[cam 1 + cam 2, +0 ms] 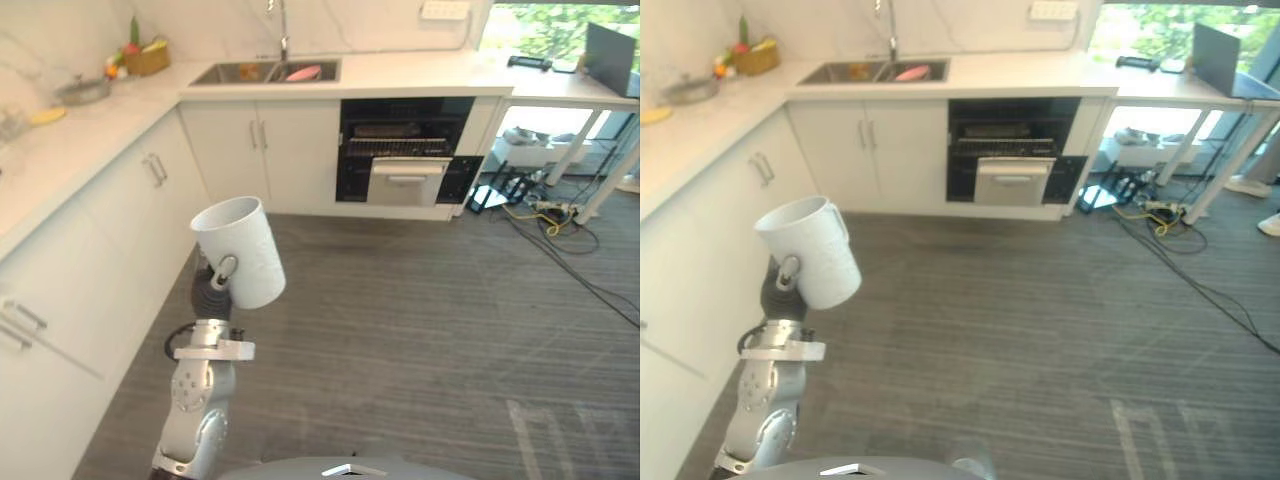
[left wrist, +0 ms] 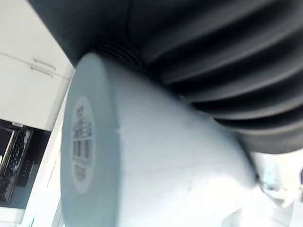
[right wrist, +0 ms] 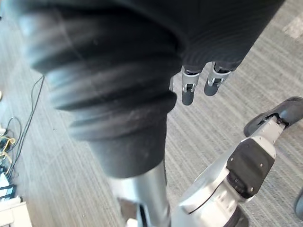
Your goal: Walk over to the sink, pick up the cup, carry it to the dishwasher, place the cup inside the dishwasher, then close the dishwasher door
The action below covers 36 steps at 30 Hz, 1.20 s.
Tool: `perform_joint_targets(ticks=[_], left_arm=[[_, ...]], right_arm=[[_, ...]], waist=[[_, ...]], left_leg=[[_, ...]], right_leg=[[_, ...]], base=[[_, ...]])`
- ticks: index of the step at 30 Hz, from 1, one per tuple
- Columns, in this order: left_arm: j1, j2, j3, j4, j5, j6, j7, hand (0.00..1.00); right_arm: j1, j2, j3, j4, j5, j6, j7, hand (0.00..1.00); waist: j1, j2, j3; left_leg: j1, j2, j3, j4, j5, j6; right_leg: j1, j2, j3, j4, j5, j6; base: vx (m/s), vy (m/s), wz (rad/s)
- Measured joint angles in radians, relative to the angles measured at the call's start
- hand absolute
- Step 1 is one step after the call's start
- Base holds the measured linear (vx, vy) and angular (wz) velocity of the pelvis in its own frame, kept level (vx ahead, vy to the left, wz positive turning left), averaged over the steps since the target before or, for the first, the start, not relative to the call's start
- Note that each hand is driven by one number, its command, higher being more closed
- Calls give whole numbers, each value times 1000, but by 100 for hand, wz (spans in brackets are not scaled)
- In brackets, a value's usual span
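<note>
Nearby, the left hand point(image 1: 224, 271) stands close to the left cabinets point(image 1: 60, 300), with bare floor point(image 1: 420, 330) open rightward and far to the open dishwasher point(image 1: 405, 150). The white cup point(image 1: 243, 250) tilts atop that hand, fingers curled round it; the right hand point(image 3: 188, 92) hangs loosely straight-fingered.

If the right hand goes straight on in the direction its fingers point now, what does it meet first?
Probably the grey floor: the right hand hangs open, pointing down at it, with nothing visible between.
</note>
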Motion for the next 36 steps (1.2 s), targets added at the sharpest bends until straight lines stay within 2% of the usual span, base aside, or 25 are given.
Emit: perform_joint_targets(ticks=[3,5,7,8,9,10,12,13,15,16,17,18,19,20,21,22,24,25,27,29,31,33,34,35,36], left_arm=[[-38,4,-3,-3,28,14,24,100],[-57,-5,-19,-4,28,16,25,100],[-82,-12,-40,-5,22,20,19,100],[-82,-16,-41,-9,15,22,18,100],[-82,-22,-42,-21,7,24,13,100],[-81,-54,-47,-5,-9,28,3,100],[-97,-64,-54,-2,-9,26,-22,100],[-102,-63,-58,-3,-9,19,-30,100],[-103,-67,-70,-21,-9,7,-45,100],[-102,-72,-74,-26,-10,7,-46,100],[-101,-81,-90,-30,-16,4,-47,100],[-78,-98,-93,-28,-17,-8,-47,100],[-70,-100,-94,-23,-16,-10,-47,100],[-68,-116,-99,-15,-13,-10,-45,100],[-68,-124,-97,-15,-6,-11,-43,100],[-67,-124,-92,-15,-6,-12,-43,100],[-60,-126,-49,-18,-7,-16,-44,100],[-40,-127,-29,-32,-7,-21,-44,100],[-12,-124,-29,-33,-6,-35,-43,100],[37,-111,-49,-32,-4,-39,-43,100],[40,-79,-74,-31,-5,-47,-44,100],[19,-72,-87,-21,-6,-50,-50,100],[-1,-66,-114,-9,-6,-55,-62,100],[-7,-52,-118,4,-5,-57,-72,100],[-13,-33,-122,21,-6,-52,-74,100]], right_arm=[[-16,22,33,-17,-18,-15,8,0],[0,38,56,-54,-17,-31,4,0],[22,52,67,-74,-17,-54,3,0],[35,53,82,-74,-17,-61,3,0],[58,53,132,-72,-18,-72,4,0],[57,8,141,-69,-17,-73,8,0],[38,-22,142,-78,-16,-71,10,0],[28,-18,144,-78,-14,-67,10,0],[11,-34,182,-111,-13,-37,33,0],[11,-39,180,-122,-12,-27,41,0],[17,-42,178,-143,-2,-19,46,0],[32,-45,179,-180,10,-15,44,0],[33,-45,178,-199,28,-18,41,0],[34,-43,165,-212,59,-33,28,0],[27,-45,150,-224,102,-48,17,0],[22,-46,141,-235,123,-60,10,0],[-30,-67,133,-278,172,-105,-5,0],[-54,-79,133,-327,184,-125,-21,0],[-77,-83,128,-388,197,-151,-42,0],[-87,-70,132,-435,229,-184,-75,0],[-89,-31,110,-444,252,-204,-125,0],[-102,-13,44,-450,264,-222,-151,0],[-88,-13,-2,-438,271,-247,-159,0],[-90,-4,-14,-426,279,-250,-168,0],[-97,21,-16,-428,298,-251,-187,0]], waist=[[-25,-4,10],[-26,7,18],[-25,2,32],[-29,-4,31],[-43,-29,24],[-39,18,38],[-27,53,40],[-24,51,39],[-9,44,39],[-9,50,43],[-11,71,36],[-6,72,41],[-1,74,42],[10,76,42],[34,71,44],[44,70,44],[78,60,42],[79,57,41],[83,44,37],[101,-7,15],[88,-66,7],[88,-73,10],[87,-51,-1],[85,-60,-2],[78,-102,-13]], left_leg=[[105,30,-25,-71,3,-15],[152,63,-53,-91,6,-20],[183,107,-122,-52,-9,-35],[185,111,-148,-30,-23,-45],[191,116,-208,21,-63,-74],[188,156,-252,63,-83,-74],[162,159,-285,84,-56,-63],[162,162,-289,105,-35,-64],[118,180,-300,295,42,-54],[78,200,-301,391,81,-78],[-29,237,-298,588,242,-127],[-109,280,-272,707,507,-146],[-151,290,-265,776,530,-145],[-264,289,-249,892,417,-137],[-355,285,-199,914,308,-94],[-390,283,-169,892,261,-91],[-444,284,-76,586,153,-90],[-432,274,-79,327,155,-95],[-425,252,-149,92,218,-113],[-403,215,-154,50,332,-135],[-424,192,-89,238,256,-82],[-465,185,-63,384,186,-93],[-413,168,-65,304,133,-56],[-382,141,-40,287,112,-51],[-309,93,9,241,90,-38]], right_leg=[[-121,8,-110,-104,-194,-17],[-143,11,-176,-291,-212,-15],[-126,69,-86,-711,-94,-15],[-111,82,-29,-816,-50,-17],[-78,78,28,-890,122,10],[-72,101,3,-840,100,17],[-75,96,-32,-766,37,12],[-74,95,-43,-738,11,8],[-35,109,-61,-675,-102,-3],[-13,115,-76,-678,-119,-4],[32,128,-101,-693,-143,-8],[101,155,-103,-748,-154,-16],[138,160,-104,-784,-152,-22],[195,168,-100,-839,-149,-33],[248,168,-91,-894,-143,-44],[271,168,-84,-923,-141,-48],[350,166,-34,-996,-145,-42],[361,165,6,-1002,-158,-30],[365,158,55,-989,-194,-10],[371,118,127,-965,-243,22],[406,55,161,-947,-259,56],[443,23,164,-904,-262,64],[405,16,142,-758,-281,78],[367,-14,142,-649,-282,71],[264,-83,127,-427,-199,57]], base=[[402,-11,18],[434,-85,60],[531,-190,87],[584,-273,105],[604,-305,97],[678,-327,84],[487,-232,42],[422,-239,31],[419,-222,17],[326,-90,28],[333,-65,30],[350,-50,23],[375,-50,17],[387,-24,6],[376,-18,-2],[363,-11,-37],[445,62,-83],[469,159,-95],[375,209,-90],[564,331,-86],[536,304,-44],[388,307,-30],[421,355,-23],[360,267,-35],[318,213,-39]])
